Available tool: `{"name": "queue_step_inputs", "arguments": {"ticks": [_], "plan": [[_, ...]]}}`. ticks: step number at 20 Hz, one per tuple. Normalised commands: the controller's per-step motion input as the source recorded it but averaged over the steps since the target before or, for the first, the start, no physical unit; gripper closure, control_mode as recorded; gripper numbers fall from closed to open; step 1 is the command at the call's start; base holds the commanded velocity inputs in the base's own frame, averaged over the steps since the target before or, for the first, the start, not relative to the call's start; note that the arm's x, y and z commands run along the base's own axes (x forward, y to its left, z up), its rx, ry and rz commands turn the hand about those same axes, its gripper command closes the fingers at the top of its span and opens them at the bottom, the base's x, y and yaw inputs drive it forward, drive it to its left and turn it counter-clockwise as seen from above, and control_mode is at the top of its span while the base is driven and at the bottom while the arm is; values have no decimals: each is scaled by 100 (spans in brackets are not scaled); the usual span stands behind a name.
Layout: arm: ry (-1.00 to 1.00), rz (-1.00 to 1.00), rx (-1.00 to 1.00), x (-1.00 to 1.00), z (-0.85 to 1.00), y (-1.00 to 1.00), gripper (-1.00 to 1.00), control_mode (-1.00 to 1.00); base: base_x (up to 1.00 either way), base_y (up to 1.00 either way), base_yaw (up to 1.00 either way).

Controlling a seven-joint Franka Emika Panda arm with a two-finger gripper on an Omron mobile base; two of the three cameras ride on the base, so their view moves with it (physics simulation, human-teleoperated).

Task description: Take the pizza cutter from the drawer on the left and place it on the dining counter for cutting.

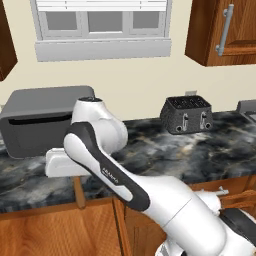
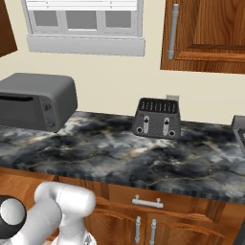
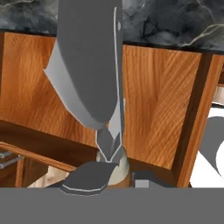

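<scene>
**Cutter in the grip, drawer still hanging open**

In the hand view, the gripper [image 3: 111,175] is clamped tight at the bottom centre on the pizza cutter [image 3: 89,70]; its grey wheel rises edge-on up the middle of the frame and its pale handle stub sits between the dark fingertips [image 3: 85,178]. Behind it lies the open drawer's reddish wooden inside, next to marbled stone.

The hold looks narrow, low on the handle with the heavy wheel above it, so a quick swing toward the dining counter could likely twist or tip the cutter loose. The wheel also rides close to the counter edge, where a careless turn might clip it.

The drawer [image 3: 30,153] shows as an open wooden box across the middle of the hand view; nothing else can be made out inside. In the left base view, the toaster [image 1: 186,116] and microwave [image 1: 42,120] sit on the wall counter [image 1: 200,155].
</scene>
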Motion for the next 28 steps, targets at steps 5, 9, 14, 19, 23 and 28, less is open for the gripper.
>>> {"name": "queue_step_inputs", "arguments": {"ticks": [5,9,14,19,23,28], "plan": [[0,0,4,0,7,-100,100,-100,0,0,0],[0,0,0,0,0,-100,100,-100,0,0,0],[0,0,0,3,0,-100,100,-100,0,0,0],[0,0,0,1,0,-100,100,-100,0,0,0],[0,0,-4,0,0,-96,100,-100,0,0,0],[0,-1,-15,0,0,-69,100,-100,0,0,0]]}}
